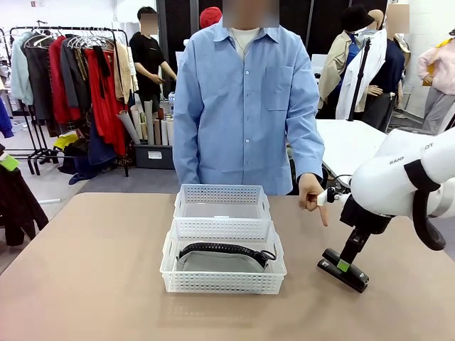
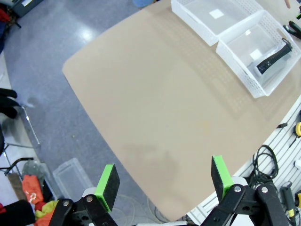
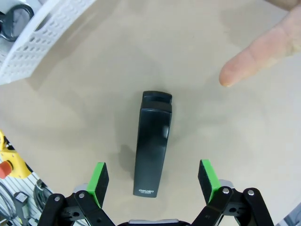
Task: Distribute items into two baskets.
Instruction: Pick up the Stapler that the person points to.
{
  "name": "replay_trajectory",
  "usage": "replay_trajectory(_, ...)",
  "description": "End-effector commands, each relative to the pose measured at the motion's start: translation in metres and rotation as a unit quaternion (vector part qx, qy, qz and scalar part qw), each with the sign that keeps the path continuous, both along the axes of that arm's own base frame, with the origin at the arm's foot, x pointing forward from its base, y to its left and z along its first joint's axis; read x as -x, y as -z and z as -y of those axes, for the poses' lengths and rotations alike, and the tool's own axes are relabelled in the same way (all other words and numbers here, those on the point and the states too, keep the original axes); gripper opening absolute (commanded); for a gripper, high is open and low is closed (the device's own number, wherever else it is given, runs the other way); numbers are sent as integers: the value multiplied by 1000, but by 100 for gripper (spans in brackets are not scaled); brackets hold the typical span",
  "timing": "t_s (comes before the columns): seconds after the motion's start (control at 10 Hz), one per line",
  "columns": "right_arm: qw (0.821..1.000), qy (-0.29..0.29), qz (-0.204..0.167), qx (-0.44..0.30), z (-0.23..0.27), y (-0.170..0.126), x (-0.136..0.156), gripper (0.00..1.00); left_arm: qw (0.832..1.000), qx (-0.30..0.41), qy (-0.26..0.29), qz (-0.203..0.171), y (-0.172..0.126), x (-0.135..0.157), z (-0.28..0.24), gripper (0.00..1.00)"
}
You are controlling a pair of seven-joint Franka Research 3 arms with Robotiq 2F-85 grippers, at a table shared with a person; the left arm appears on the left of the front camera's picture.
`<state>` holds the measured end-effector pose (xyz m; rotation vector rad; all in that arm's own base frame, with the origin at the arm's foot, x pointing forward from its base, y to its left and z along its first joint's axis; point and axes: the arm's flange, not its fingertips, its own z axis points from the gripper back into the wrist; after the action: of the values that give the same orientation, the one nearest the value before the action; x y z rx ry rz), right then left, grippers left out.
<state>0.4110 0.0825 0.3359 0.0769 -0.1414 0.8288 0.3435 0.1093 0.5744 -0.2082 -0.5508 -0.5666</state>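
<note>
We note the right claw (image 3: 153, 178) spread wide, empty, straddling the stapler (image 3: 153, 141) without touching it; the left claw (image 2: 163, 181) stands equally wide, empty, well away from the stapler.

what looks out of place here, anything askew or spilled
Nothing spilled or damaged. Only the stapler lies loose on the table, right of the near basket holding the pouch; the far basket is empty.

Clothing workshop: garment rack (image 1: 71, 67), fabric rolls (image 1: 144, 122)
</note>
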Motion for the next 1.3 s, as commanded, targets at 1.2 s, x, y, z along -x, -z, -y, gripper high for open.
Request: replay_trajectory(1.2, 999, -28, 8, 40, 1, 41, 39, 73, 1000, 0, 1, -3, 1, 0, -2, 100)
